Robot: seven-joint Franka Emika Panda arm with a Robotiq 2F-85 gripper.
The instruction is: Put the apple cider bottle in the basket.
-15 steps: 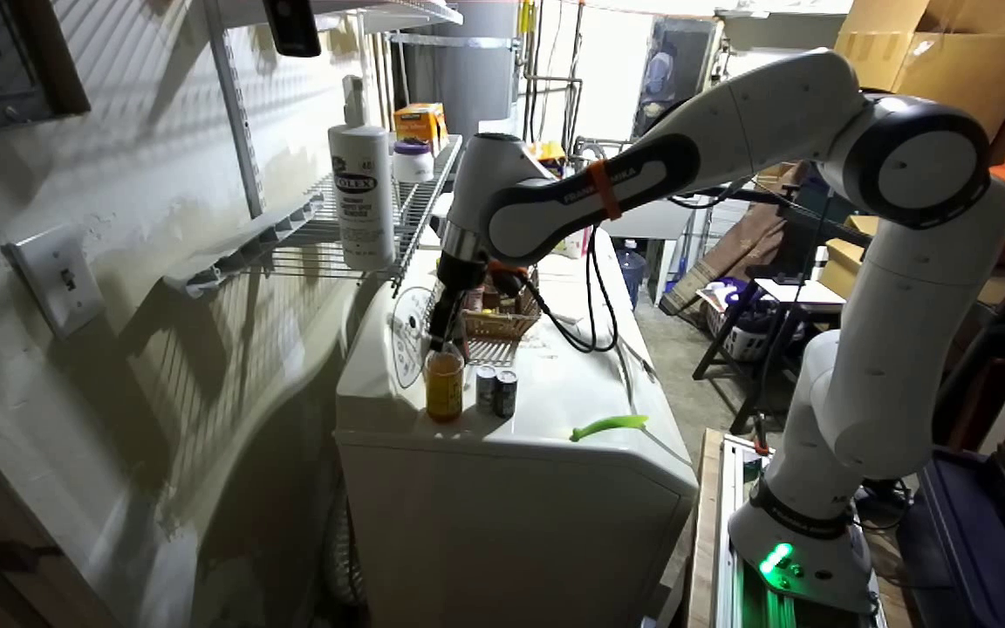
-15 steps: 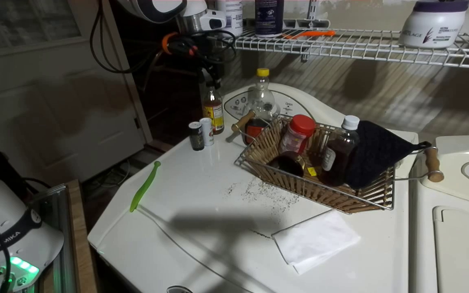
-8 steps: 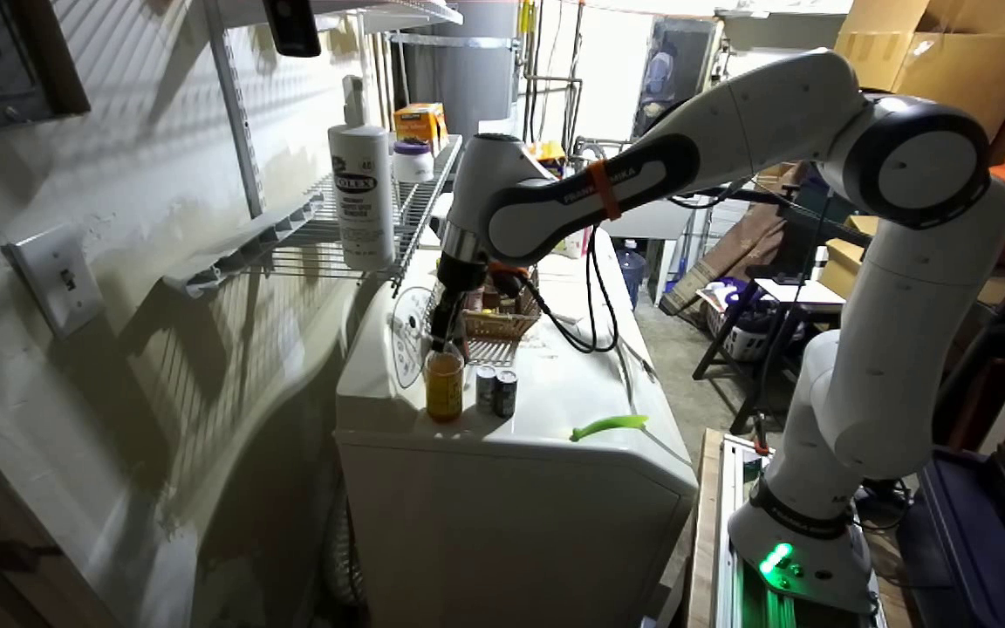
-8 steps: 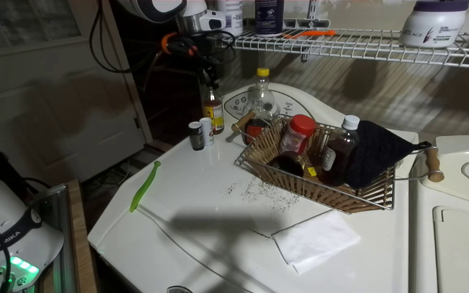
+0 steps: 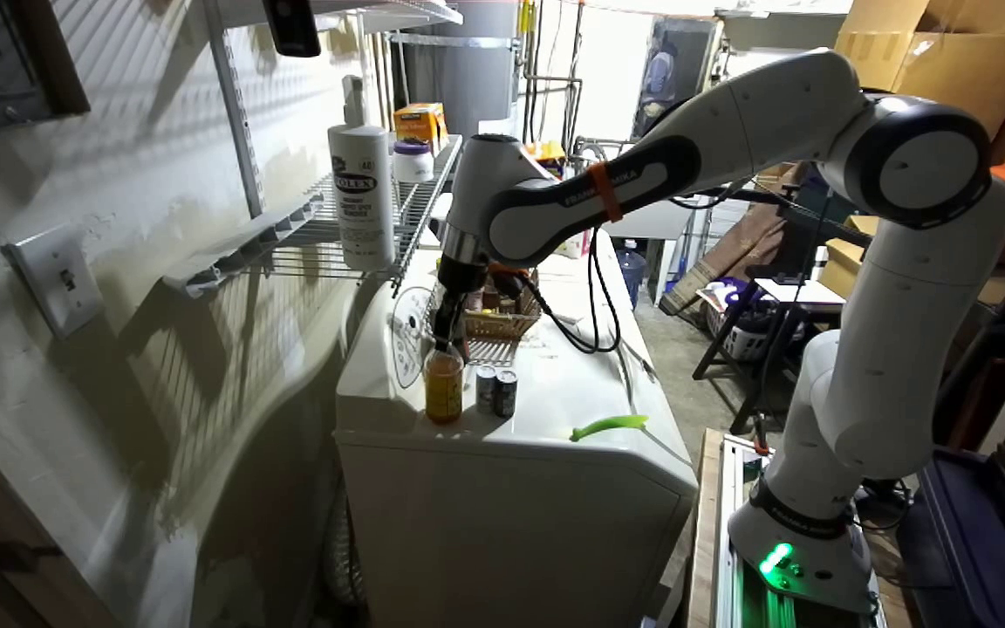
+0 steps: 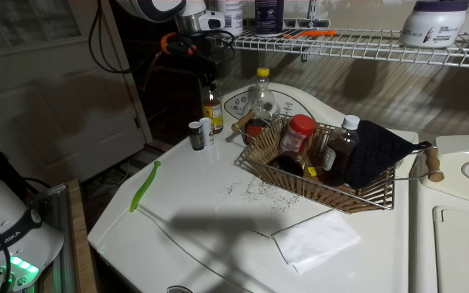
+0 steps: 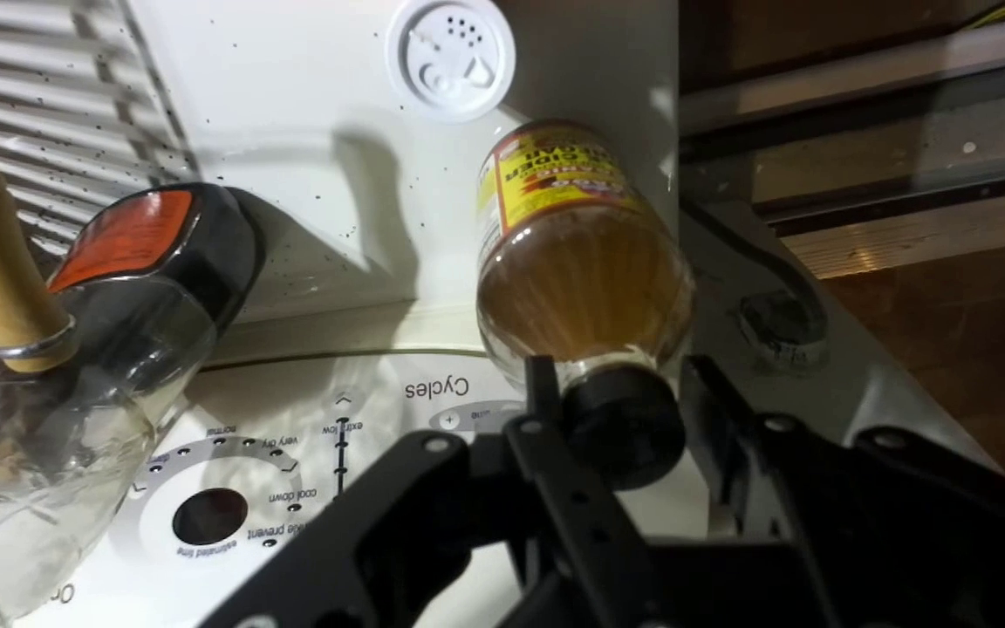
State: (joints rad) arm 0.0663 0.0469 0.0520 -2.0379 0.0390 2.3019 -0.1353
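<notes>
The apple cider bottle (image 7: 585,262), amber with a yellow label and black cap, stands upright at the corner of the white dryer top in both exterior views. From above, my gripper (image 7: 618,375) straddles its neck and cap. One finger rests against the cap's left side, and the opposite finger stands a little off its right side, so it is not yet shut on the cap. In an exterior view the dark gripper (image 6: 208,81) blends into the background. The wicker basket (image 6: 320,191) holds a red-lidded jar, a white-capped brown bottle, a tipped dark jar and a black cloth pad.
Two small shakers (image 6: 201,136) stand beside the bottle. A clear yellow-capped bottle (image 6: 262,99) is between it and the basket, near the basket's wooden handle (image 7: 5,262). A wire shelf (image 6: 360,49) runs above. A green utensil (image 6: 145,187) and white cloth (image 6: 316,240) lie on the dryer.
The fingers have drawn together around the cap. The bottle and gripper have shifted very slightly; the basket and other items have stayed put.
</notes>
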